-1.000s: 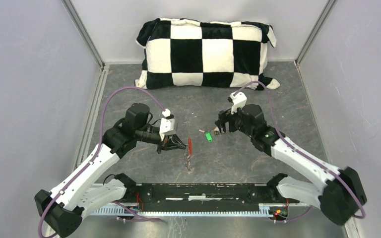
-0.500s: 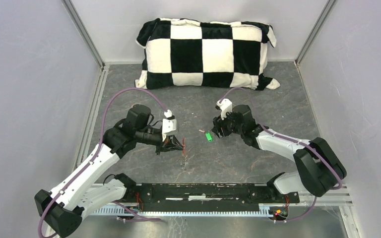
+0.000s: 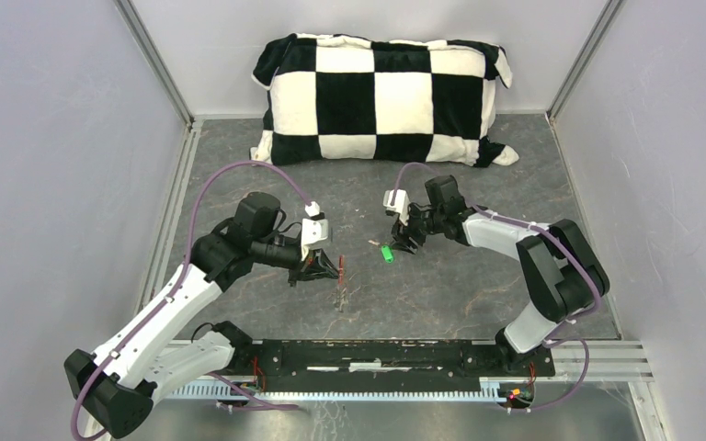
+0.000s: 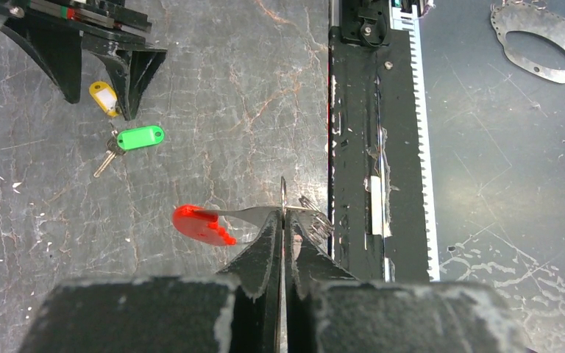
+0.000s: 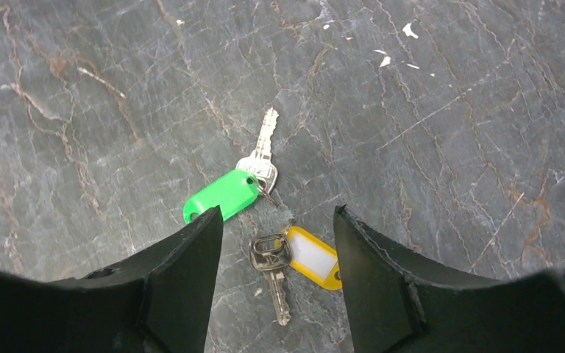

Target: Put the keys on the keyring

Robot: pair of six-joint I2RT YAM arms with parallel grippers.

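Two keys lie on the grey marbled floor: one with a green tag [image 5: 223, 195] [image 3: 386, 254] and one with a yellow tag [image 5: 313, 257] [image 4: 104, 98]. My right gripper [image 5: 276, 210] [image 3: 403, 239] is open and hovers just over them, its fingers either side of the yellow-tagged key, touching nothing. My left gripper [image 4: 284, 215] [image 3: 330, 268] is shut on the keyring [image 4: 283, 193], a thin silver ring held edge-on above the floor. Its red tag [image 4: 201, 224] sticks out to the left and short chain links [image 4: 316, 215] hang to the right.
A black-and-white checkered pillow [image 3: 381, 96] lies against the back wall. A black rail [image 3: 377, 354] [image 4: 357, 147] runs along the near edge. Grey walls close in both sides. Beyond the rail sit a metal plate [image 4: 537, 44] and small coloured bits.
My right arm has folded inward, carrying its gripper down and slightly left to just over the keys, with the jaws a little narrower. My left gripper still holds the keyring, nearly still.
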